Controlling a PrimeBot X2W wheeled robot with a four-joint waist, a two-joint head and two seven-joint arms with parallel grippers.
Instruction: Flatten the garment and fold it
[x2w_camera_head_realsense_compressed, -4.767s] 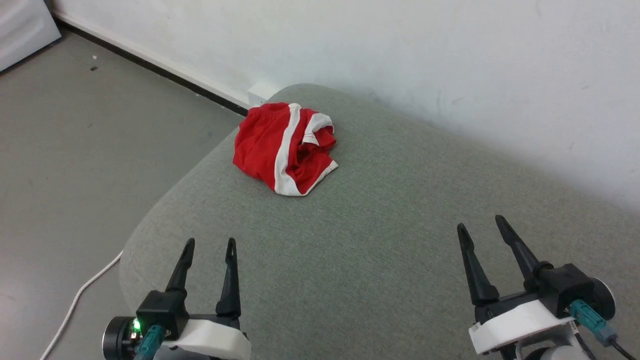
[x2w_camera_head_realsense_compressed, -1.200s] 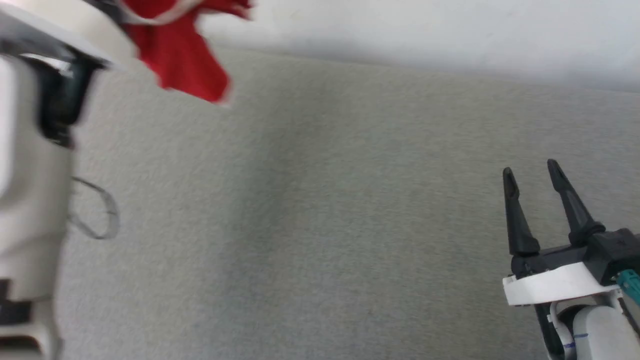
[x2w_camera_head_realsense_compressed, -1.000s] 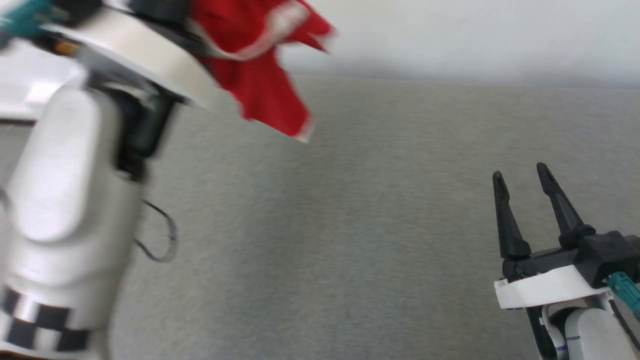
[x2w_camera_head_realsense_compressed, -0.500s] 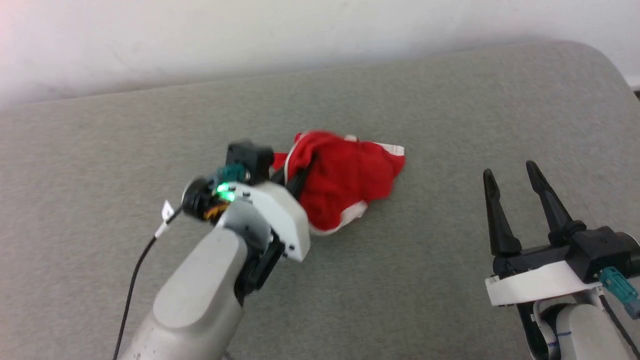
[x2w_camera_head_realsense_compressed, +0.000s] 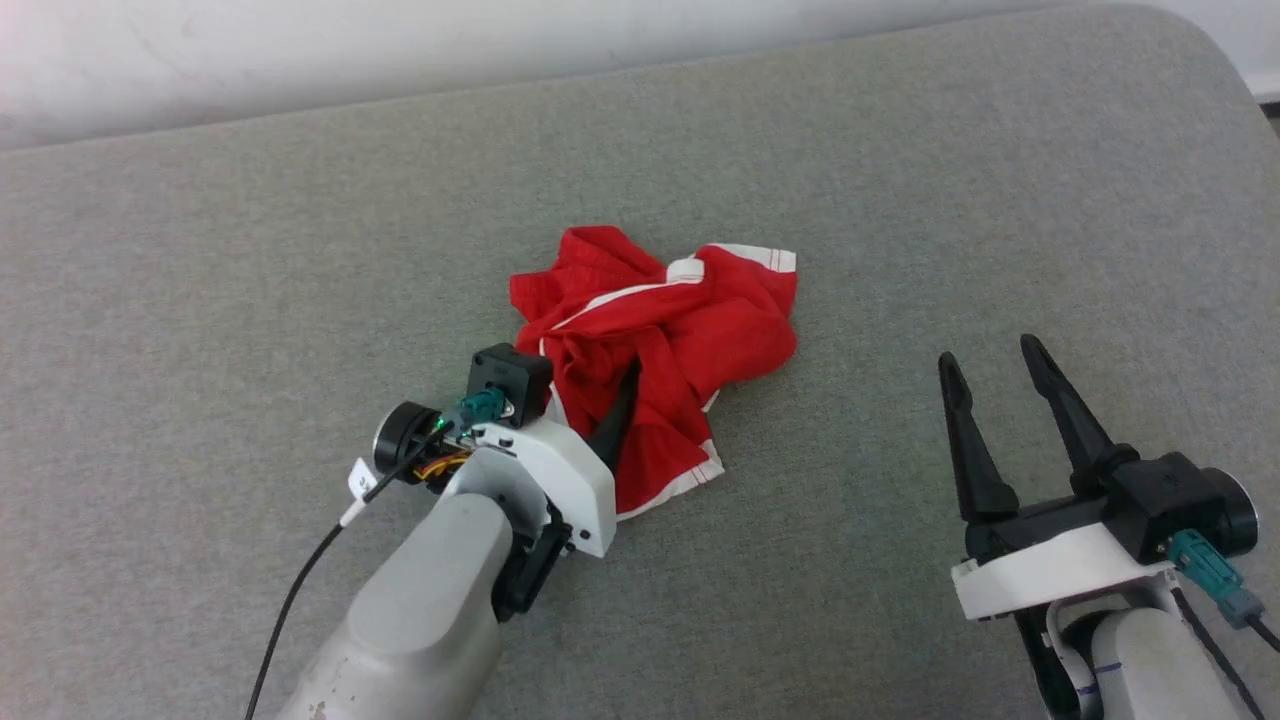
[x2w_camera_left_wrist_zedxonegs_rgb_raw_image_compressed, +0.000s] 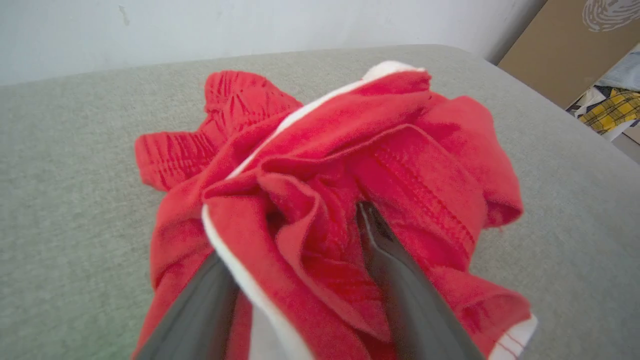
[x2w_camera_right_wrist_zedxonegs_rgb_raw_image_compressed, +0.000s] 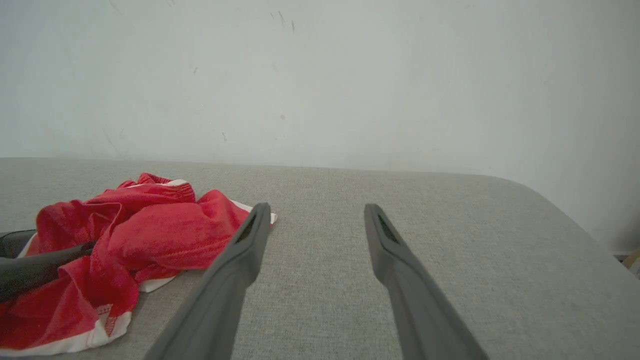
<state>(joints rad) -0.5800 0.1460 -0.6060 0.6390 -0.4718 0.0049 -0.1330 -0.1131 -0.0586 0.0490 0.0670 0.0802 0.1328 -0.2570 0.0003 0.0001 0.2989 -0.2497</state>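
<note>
While the garment (x2w_camera_head_realsense_compressed: 660, 340) lies in a crumpled heap near the middle of the grey padded surface (x2w_camera_head_realsense_compressed: 900, 200), the robot's left gripper (x2w_camera_left_wrist_zedxonegs_rgb_raw_image_compressed: 290, 235) sits buried in its near side. The two dark fingers (x2w_camera_left_wrist_zedxonegs_rgb_raw_image_compressed: 395, 280) are spread apart, with loose red folds draped over and between them rather than pinched. The right gripper (x2w_camera_head_realsense_compressed: 986, 350) hovers well apart to the right of the heap, its fingers also spread and with nothing between them.

By the look of the cloth, the task has barely begun. The red shorts are bunched on themselves. The gathered waistband (x2w_camera_left_wrist_zedxonegs_rgb_raw_image_compressed: 225, 95) is twisted to the far side, a white stripe (x2w_camera_head_realsense_compressed: 620, 297) runs crookedly across the top, and a strip of white hem trim (x2w_camera_head_realsense_compressed: 680, 480) curls out at the near edge. No leg lies flat, no outline of the shorts can be read, and no fold has been made.

Judging from this, all the flattening is left to do: the waistband or hem corners must be found, the legs drawn apart and the fabric smoothed against the surface before any folding. The thin cloth looks likely to cling to the left fingers as they pull free.
</note>
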